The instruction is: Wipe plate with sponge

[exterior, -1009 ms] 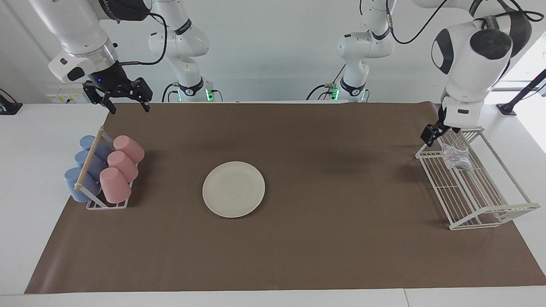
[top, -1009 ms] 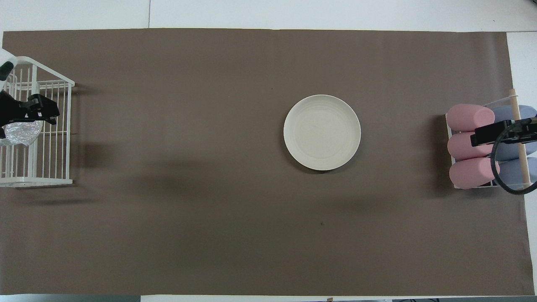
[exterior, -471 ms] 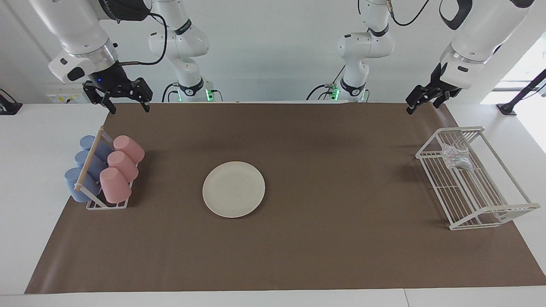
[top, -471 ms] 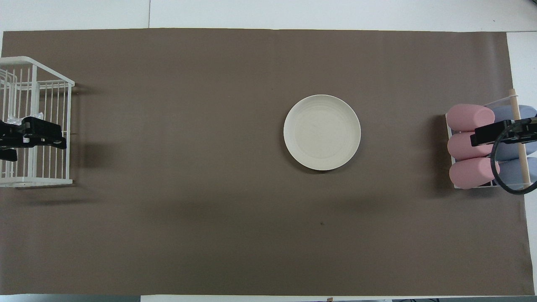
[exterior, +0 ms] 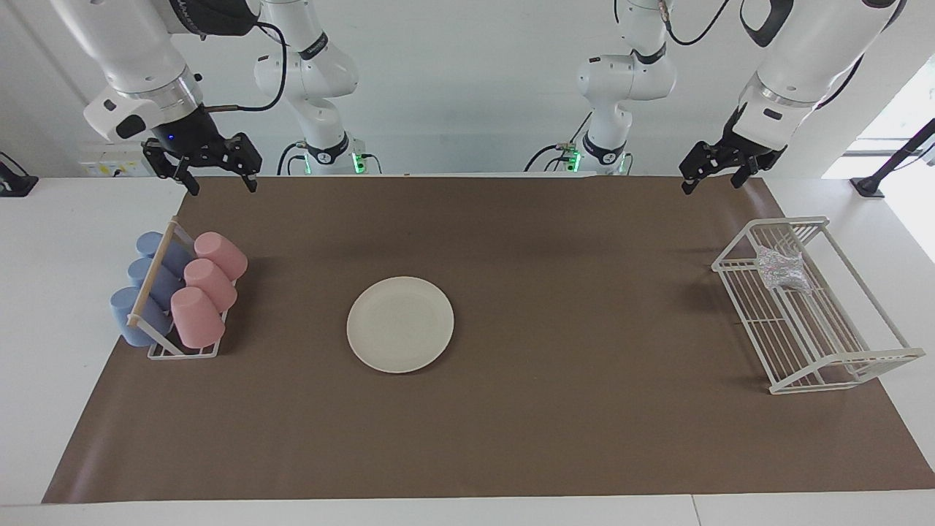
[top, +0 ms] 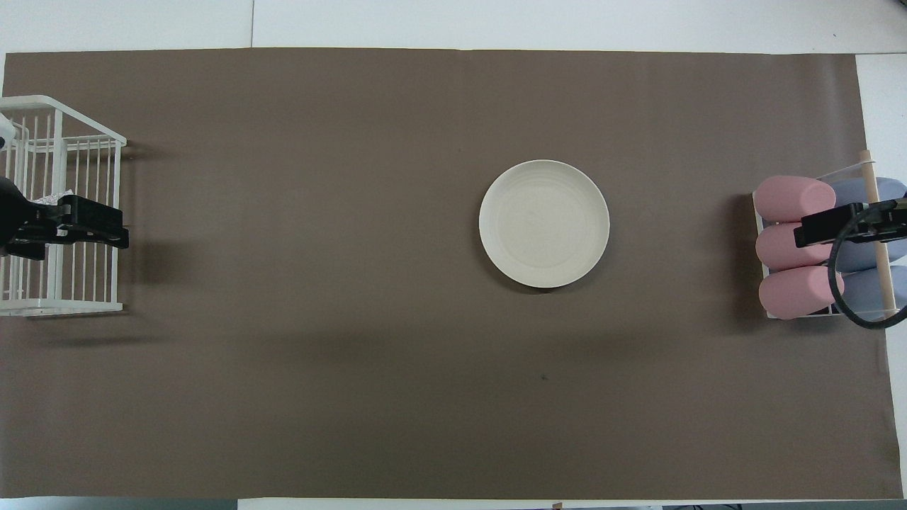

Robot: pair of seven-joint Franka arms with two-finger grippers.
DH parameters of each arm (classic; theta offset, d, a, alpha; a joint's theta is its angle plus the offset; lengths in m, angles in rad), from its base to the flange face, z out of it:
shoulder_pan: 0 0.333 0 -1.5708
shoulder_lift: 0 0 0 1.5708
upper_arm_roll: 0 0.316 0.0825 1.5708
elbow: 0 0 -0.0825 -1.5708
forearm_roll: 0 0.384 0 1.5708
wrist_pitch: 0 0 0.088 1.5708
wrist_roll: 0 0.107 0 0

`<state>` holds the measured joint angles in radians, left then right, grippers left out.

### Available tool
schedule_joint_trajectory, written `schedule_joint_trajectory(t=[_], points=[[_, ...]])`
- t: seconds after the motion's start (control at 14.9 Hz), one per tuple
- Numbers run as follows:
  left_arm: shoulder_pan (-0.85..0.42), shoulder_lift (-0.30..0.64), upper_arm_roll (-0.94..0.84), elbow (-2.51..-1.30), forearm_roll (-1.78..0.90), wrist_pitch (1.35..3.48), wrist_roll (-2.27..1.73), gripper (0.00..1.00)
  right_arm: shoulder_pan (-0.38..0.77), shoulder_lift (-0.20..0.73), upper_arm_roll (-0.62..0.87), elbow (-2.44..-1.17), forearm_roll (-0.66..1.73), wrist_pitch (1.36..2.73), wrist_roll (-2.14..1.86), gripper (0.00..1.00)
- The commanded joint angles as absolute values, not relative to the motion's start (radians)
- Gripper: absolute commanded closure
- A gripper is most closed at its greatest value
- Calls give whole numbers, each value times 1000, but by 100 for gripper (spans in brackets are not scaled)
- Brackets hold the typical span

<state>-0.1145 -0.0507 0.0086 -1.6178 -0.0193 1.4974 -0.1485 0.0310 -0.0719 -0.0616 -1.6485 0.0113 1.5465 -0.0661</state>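
The left gripper [exterior: 711, 175] has risen from the rack [exterior: 851, 359], fingers wide and empty; the sponge [exterior: 780, 269] still lies inside, so wiping looks finished. The plate [exterior: 400, 324] sits mid-desk, well apart. The right gripper [exterior: 215, 176] waits, open, probably over the cups [exterior: 201, 288]; nothing obstructs.

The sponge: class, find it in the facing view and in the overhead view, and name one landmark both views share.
Facing view: the sponge lies in the white rack, at the rack's end nearer the robots.
Overhead view: mostly hidden under the raised left gripper; only a silvery scrap shows.
Shared landmark: the plate mid-table.
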Motion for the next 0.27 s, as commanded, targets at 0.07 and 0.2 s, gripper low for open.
schedule_joint_trajectory(t=[0.07,0.2], points=[[-129,-38,26,-1588,-21,1471,-121,0,34,-81,-58,-1655,-9,1543,-41,0],[-129,-37,25,-1586,-20,1471,-121,0,34,-81,-58,-1655,-9,1543,-41,0]])
